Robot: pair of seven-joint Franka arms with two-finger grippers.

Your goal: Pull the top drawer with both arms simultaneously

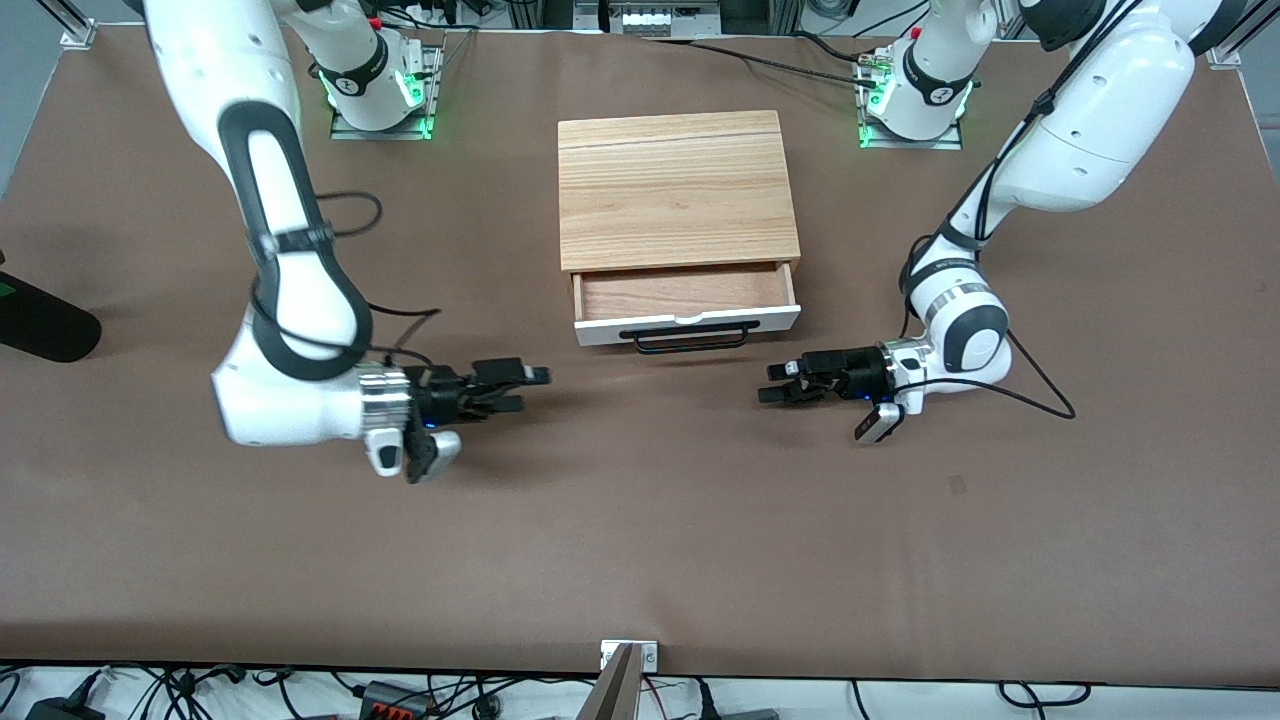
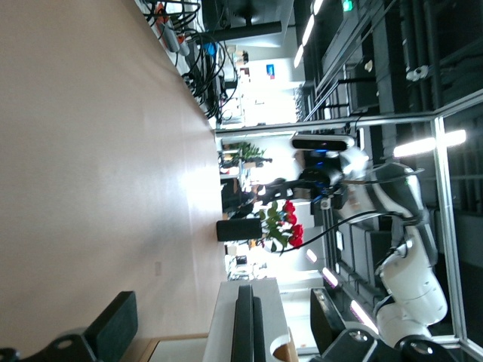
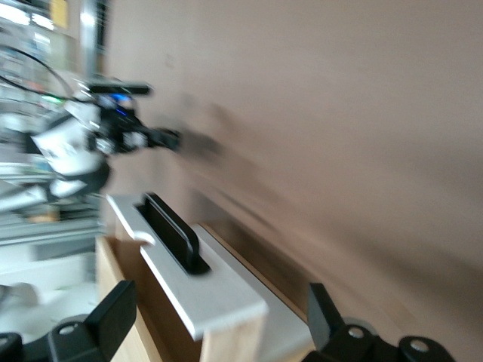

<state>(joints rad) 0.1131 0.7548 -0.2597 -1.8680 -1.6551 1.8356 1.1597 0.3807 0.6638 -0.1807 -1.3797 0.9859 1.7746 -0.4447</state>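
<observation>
The top drawer [image 1: 688,325] stands pulled partly out of the light-wood cabinet [image 1: 678,190], with its wood inside showing. Its black bar handle [image 1: 690,338] is free. My right gripper [image 1: 533,390] is open and empty over the table, off the drawer's end toward the right arm's end, and points at the drawer. My left gripper [image 1: 767,384] is open and empty over the table off the drawer's other end. The left wrist view shows the white front panel [image 2: 226,324] and handle [image 2: 245,324] end-on between the left gripper's [image 2: 223,332] fingers, some way off. The right wrist view shows the panel's corner [image 3: 204,290] between the right gripper's [image 3: 219,317] fingers.
A black object [image 1: 40,320] lies at the table's edge toward the right arm's end. Cables trail on the table by each arm. A metal clamp [image 1: 628,660] sits on the table edge nearest the front camera. Brown table surface surrounds the cabinet.
</observation>
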